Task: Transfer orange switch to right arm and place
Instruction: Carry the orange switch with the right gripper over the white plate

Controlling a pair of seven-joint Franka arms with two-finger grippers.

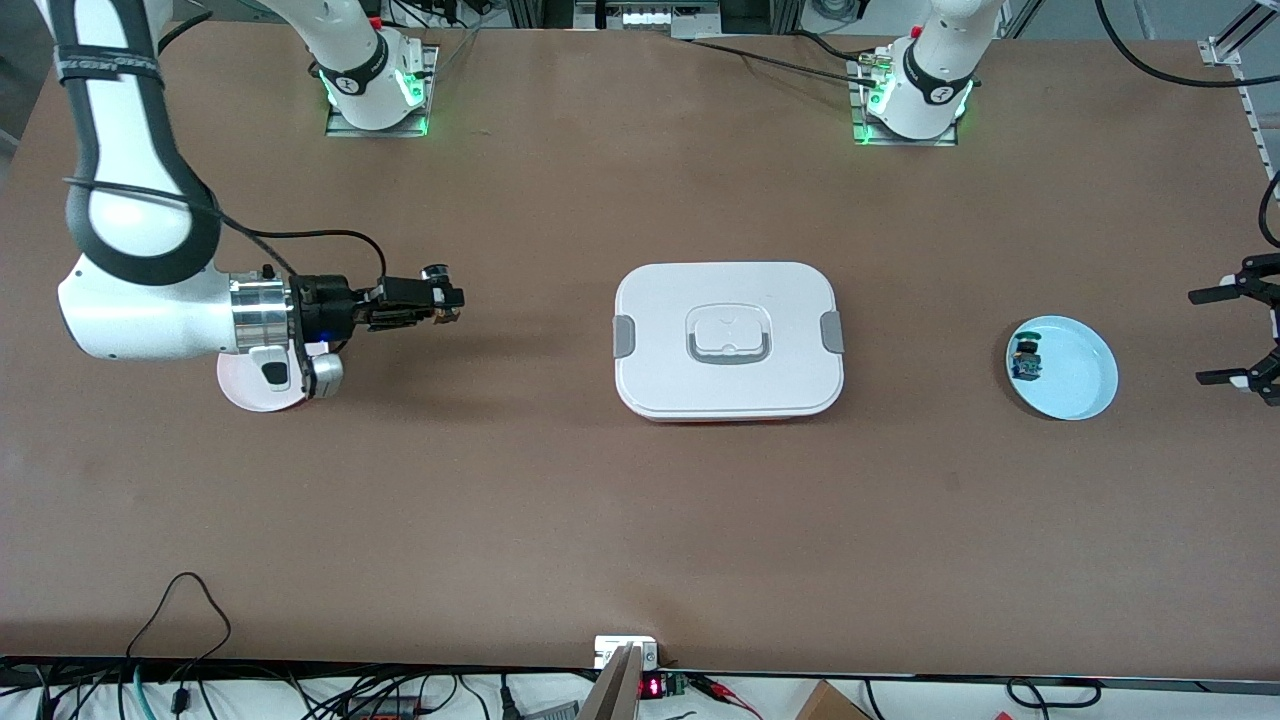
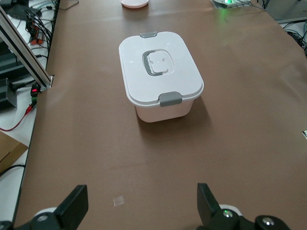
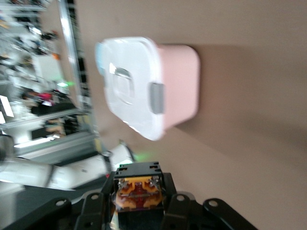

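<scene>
Here the right gripper (image 1: 447, 297), slim and black, is clamped on the orange switch (image 3: 138, 192), a tiny glossy block, above bare brown table (image 1: 560, 500) near a white plate (image 1: 245, 392). The smooth, rounded white lidded box (image 1: 728, 340) sits mid-table, well apart. The left gripper (image 1: 1243, 332) waits at its table end, linked fingers (image 2: 74, 205) spread wide and empty, beside a pale blue plate (image 1: 1080, 385) carrying a small blue-green switch (image 1: 1026, 360).

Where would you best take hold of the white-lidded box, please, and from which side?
Grip the grey handle at the lid's middle, coming straight down: it lies on top, and the body looks too wide. The open left hand waits at the table's end; the right hand holds the orange switch.
</scene>
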